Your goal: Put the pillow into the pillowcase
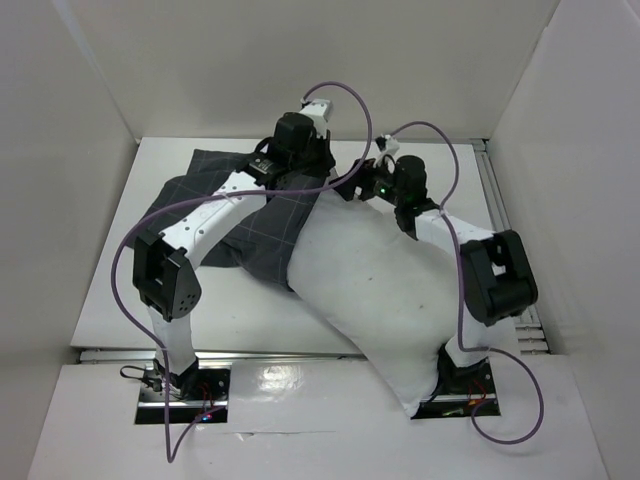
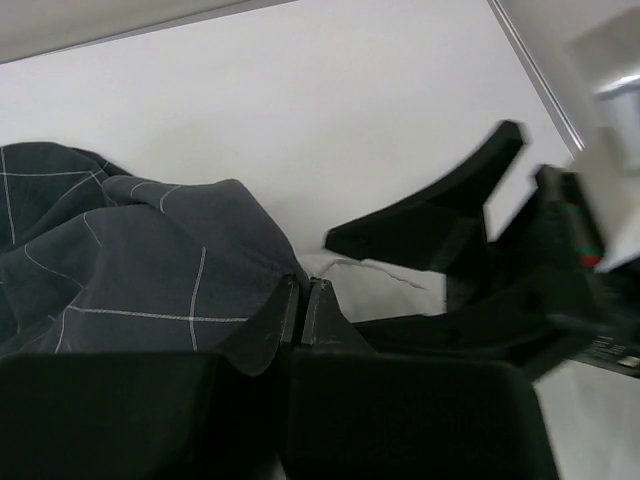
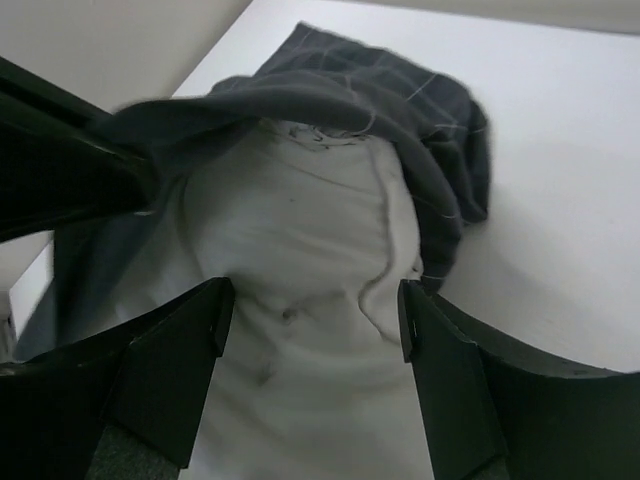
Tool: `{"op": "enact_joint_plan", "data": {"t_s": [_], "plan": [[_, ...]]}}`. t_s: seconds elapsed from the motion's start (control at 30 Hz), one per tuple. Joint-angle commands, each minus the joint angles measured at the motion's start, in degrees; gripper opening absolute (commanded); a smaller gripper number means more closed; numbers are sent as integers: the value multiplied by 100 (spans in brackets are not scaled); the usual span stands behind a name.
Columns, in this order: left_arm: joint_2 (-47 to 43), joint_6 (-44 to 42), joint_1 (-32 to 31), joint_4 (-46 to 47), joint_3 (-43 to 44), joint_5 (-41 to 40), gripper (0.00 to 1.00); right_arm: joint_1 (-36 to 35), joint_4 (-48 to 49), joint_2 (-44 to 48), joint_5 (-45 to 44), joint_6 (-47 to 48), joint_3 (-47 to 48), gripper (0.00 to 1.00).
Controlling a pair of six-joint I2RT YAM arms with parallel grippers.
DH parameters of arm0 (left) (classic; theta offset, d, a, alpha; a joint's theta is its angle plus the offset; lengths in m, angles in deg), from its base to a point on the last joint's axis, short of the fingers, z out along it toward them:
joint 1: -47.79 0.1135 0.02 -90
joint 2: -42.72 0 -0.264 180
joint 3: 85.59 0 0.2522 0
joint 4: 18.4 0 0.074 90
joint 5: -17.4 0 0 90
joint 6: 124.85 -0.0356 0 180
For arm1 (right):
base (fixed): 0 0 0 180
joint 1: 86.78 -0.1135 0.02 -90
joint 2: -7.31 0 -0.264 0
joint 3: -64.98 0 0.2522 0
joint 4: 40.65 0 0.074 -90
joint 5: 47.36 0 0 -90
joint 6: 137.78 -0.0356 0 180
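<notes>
left gripper (image 2: 302, 300) is pinched tight on the pillowcase (image 2: 130, 270) edge, right gripper (image 3: 313, 300) sits spread wide over the pillow (image 3: 300, 220). pillow's far end is tucked in the case mouth, rest lies out on the table (image 1: 115, 300)

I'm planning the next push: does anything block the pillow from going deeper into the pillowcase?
Nothing visible does. The pillow has its far end inside the pillowcase; the left gripper pinches the case's edge, the open right gripper straddles the pillow.
</notes>
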Motion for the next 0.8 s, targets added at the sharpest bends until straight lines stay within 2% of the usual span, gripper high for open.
{"op": "enact_joint_plan", "data": {"t_s": [0.0, 0.07, 0.1, 0.13, 0.17, 0.23, 0.27, 0.3, 0.33, 0.5, 0.63, 0.73, 0.77], "plan": [[-70, -164, 18, 289, 371, 224, 0, -203, -4, -507, 1001, 202, 543, 78], [-69, -216, 18, 288, 441, 277, 0, -378, -250, -745, 940, 361, 814, 71], [-69, -286, 18, 288, 493, 329, 0, -379, -251, -946, 1123, 431, 877, 37], [-17, -287, 18, 288, 564, 329, 0, -379, -251, -1009, 1351, 336, 878, 16], [35, -348, 18, 288, 616, 329, 0, -379, -103, -1010, 1519, 335, 826, 0], [97, -348, 18, 209, 757, 329, 0, -379, 668, -721, 1827, 38, 528, 0], [185, -400, 18, 131, 932, 329, 0, -379, 1072, -511, 1889, -77, 56, 0], [238, -401, 18, 78, 1029, 382, 0, -379, 1876, -47, 1890, -148, -175, 0], [238, -401, 18, 8, 1126, 382, 0, -379, 2189, 166, 1959, -235, -368, 0], [501, -471, -244, -185, 1697, 944, 0, -449, 3015, 572, 2644, -745, -677, 0], [554, -673, -631, -432, 1935, 944, 0, -590, 4279, -136, 2568, -1509, -1029, 0], [283, -744, -851, -363, 1515, 1426, 0, -450, 5187, -917, 2136, -2238, -1100, 0], [12, -822, -904, -292, 1131, 1750, 0, -336, 5503, -1165, 2136, -2727, -1048, 0]]}}
